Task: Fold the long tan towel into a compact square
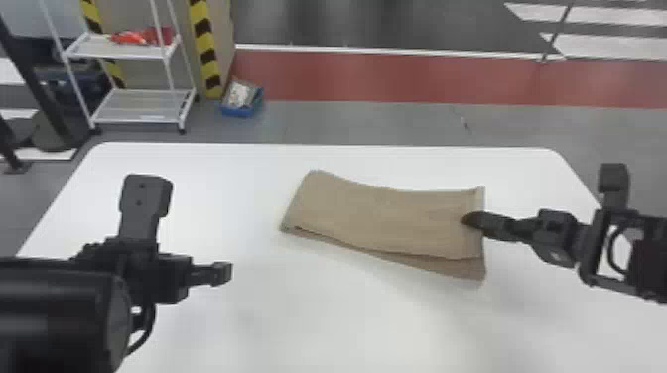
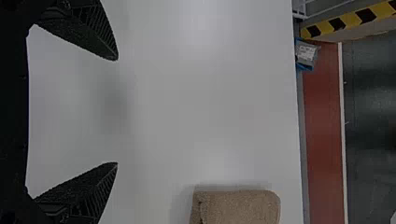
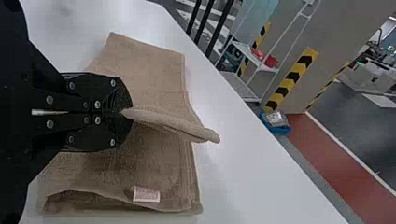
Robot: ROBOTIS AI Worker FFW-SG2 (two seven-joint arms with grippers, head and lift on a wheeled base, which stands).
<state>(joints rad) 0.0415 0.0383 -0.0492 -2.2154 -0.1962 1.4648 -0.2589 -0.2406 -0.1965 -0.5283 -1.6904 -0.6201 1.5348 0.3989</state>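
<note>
towel: long tan terry-cloth towel (image 1: 382,213), already layered into a strip, on smooth white table (image 1: 248,317), right of centre, its length running left to right
near edge: lower layer peeks out past the top one, more so toward the right end; edges not lined up
right claw: black two-finger right gripper (image 3: 126,113), fingers pressed together on a raised ridge of towel at the strip's right end
left claw: black two-finger left gripper (image 2: 116,111), fingers spread, nothing between them, over table to the left of towel
tag: small white label (image 3: 146,193) sewn on the cloth, near a gaping layered edge; poor grip spot, prob. better to leave it
weight: likely light; drag from the pile more of a worry than load
stiffness: soft and floppy, should bend easily; thick layers may spring open a bit
slip: pile looks grippy to fingers, but layers could slide over each other or the whole strip skate on smooth table
fragility: low, firm pinch ok
where to hold: right end, all layers together, near mid-width; a pinch on the top layer only would likely peel it off and skew the square
</note>
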